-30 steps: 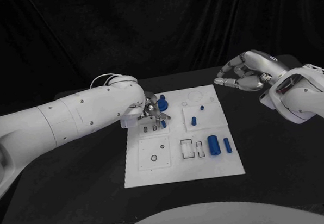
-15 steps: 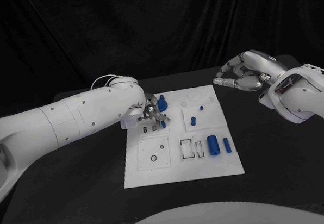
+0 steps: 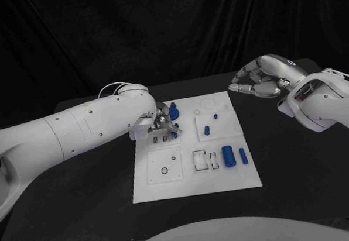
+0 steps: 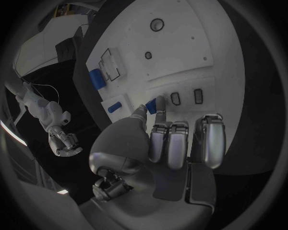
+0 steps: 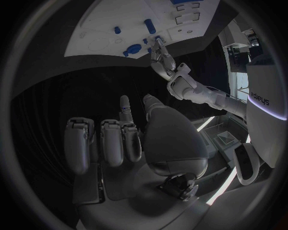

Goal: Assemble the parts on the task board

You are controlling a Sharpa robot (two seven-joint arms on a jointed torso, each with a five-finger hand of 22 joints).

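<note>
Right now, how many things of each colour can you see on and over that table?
Silver hands: 2, the left hand and the right hand
White board: 1
Blue parts: 7 that I can make out, one of them pinched by the left hand
Total: 10

- The task board [image 3: 193, 171] is seen as a smooth, matt white plate, probably plastic.
- The parts [image 3: 230, 158] are rendered in smooth blue plastic with a slight sheen.
- The surface [image 3: 298, 165] is finished in matt black.
- The left hand [image 4: 162, 158] and right hand [image 5: 129, 143] are clad in brushed, silvery metal, the fingers [image 4: 207, 141] satin-smooth.
- Both arms are cased in glossy white plastic.
- Black cloth [image 3: 164, 33] is hung behind.
</note>
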